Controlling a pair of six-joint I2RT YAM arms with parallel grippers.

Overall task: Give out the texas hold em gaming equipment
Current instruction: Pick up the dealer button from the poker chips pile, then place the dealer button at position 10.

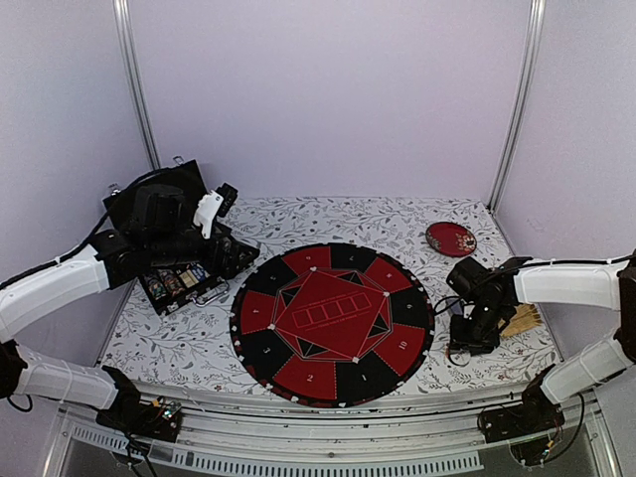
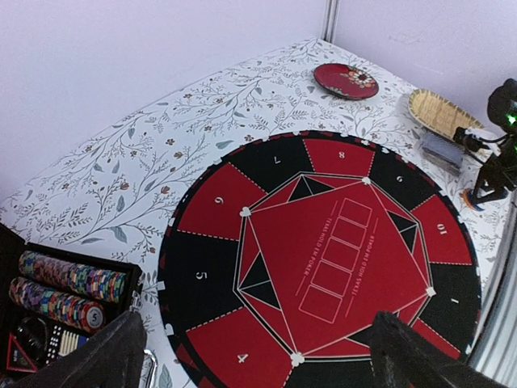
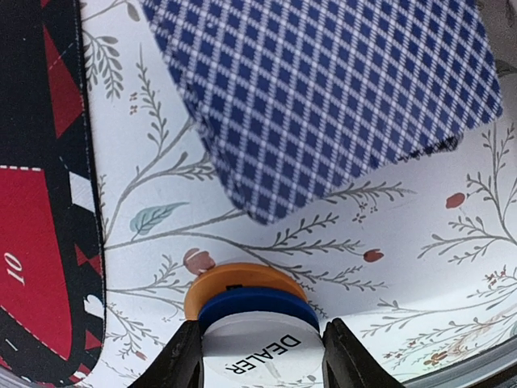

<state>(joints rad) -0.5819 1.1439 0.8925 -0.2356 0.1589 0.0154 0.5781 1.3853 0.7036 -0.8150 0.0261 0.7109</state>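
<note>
- right tool (image 3: 258, 347) straddles the button stack (image 3: 258, 307) on the desk (image 3: 404, 267): white DEALER over blue over orange. Fingers at the rim, can't tell if pinching yet
- discs look like hard, smooth plastic, prob light & slippery, so grab low by the rims
- card deck (image 3: 323, 97) just behind: thin, slick
- left tool (image 2: 258, 356) wide apart, empty

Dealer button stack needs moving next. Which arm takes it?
Right. Its gripper brackets the button discs, beside the cards. The left gripper hangs open far off, by the poker chips.
</note>
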